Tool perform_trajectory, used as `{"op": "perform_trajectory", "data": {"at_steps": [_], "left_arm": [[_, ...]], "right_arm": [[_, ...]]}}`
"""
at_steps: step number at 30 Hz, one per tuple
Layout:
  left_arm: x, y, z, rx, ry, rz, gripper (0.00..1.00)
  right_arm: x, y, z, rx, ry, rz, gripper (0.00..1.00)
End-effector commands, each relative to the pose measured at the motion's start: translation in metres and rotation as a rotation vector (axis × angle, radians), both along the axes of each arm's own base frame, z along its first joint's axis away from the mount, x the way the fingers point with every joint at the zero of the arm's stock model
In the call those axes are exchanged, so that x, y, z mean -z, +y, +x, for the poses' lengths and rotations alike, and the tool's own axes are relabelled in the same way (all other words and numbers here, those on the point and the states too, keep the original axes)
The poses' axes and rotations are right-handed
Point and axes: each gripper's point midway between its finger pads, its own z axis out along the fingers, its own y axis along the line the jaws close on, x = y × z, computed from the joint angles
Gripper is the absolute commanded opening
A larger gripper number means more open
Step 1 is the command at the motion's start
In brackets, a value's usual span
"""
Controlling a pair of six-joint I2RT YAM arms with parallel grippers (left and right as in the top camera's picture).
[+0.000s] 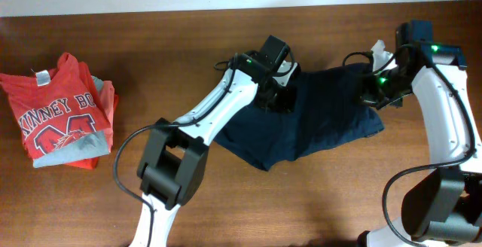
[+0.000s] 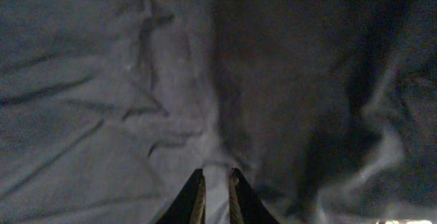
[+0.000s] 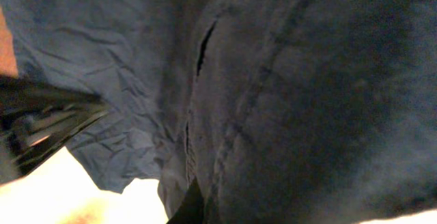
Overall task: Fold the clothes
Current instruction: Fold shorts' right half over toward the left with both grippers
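Sagging shorts (image 1: 324,119) hang from left fingers (image 2: 196,200), right fingers (image 3: 190,209).

Matt, creased navy cloth: shorts (image 1: 324,119). Smooth brown wood, slight sheen: table (image 1: 301,209). Red cloth: t-shirt (image 1: 56,115).

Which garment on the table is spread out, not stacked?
The navy shorts, lying loose and rumpled right of centre. The red lettered t-shirt tops a neat stack of folded garments at the left end of the table.
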Motion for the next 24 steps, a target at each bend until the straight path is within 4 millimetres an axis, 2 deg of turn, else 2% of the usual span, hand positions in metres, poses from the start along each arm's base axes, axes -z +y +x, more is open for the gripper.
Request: {"op": "perform_trajectory", "data": {"at_steps": [1,7,8,12,19,20,24], "left_arm": [[0.033,-0.021,-0.011,0.023,0.092,-0.042,0.12],[0.06,-0.043,-0.013,0.031,0.11,-0.073,0.12],[0.069,-0.047,-0.013,0.03,0.109,-0.077,0.12],[0.078,-0.048,-0.012,0.017,0.122,-0.074,0.12],[0.077,-0.049,-0.013,0.02,0.126,-0.08,0.14],[0.075,-0.051,-0.014,0.023,0.132,-0.095,0.22],[0.068,-0.06,-0.011,0.033,0.126,-0.148,0.23]], "right_arm": [[-0.018,0.022,0.001,-0.08,-0.055,-0.019,0.04],[-0.018,0.056,-0.002,-0.174,-0.058,-0.015,0.04],[-0.018,0.067,-0.004,-0.204,-0.057,-0.015,0.04],[-0.018,0.082,-0.007,-0.247,-0.059,-0.014,0.04],[-0.02,0.077,-0.006,-0.246,-0.068,-0.063,0.04],[-0.024,0.077,-0.006,-0.251,-0.075,-0.07,0.04],[-0.042,0.076,-0.003,-0.262,-0.102,-0.081,0.04]]}}
